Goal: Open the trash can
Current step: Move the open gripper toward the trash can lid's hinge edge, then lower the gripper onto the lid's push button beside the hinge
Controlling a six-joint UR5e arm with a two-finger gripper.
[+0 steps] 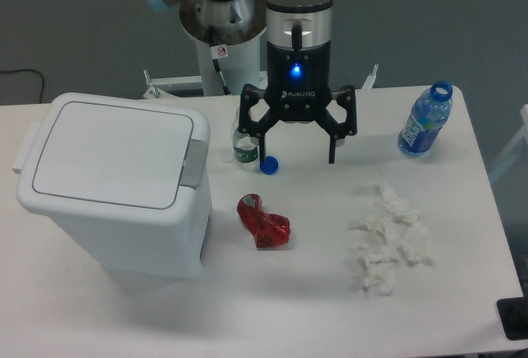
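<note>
White table [462,292], ROBOTIQ-marked gripper [295,158], trash can [111,185]

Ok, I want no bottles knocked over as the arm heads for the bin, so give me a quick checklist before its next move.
1. Lid shut, task not yet done: ok, it lies flat on the bin.
2. Grey tab free to press: ok, nothing on it.
3. Claw empty: ok, fingers spread, holding nothing.
4. Path to the tab free: depends on the claw's height, as the small bottle overlaps the claw's finger in this view.
5. Claw high enough to pass over that bottle: cannot tell from this one view.
6. Blue bottle, red wrapper, tissues out of the way: ok, all lie off the line to the tab.
</note>
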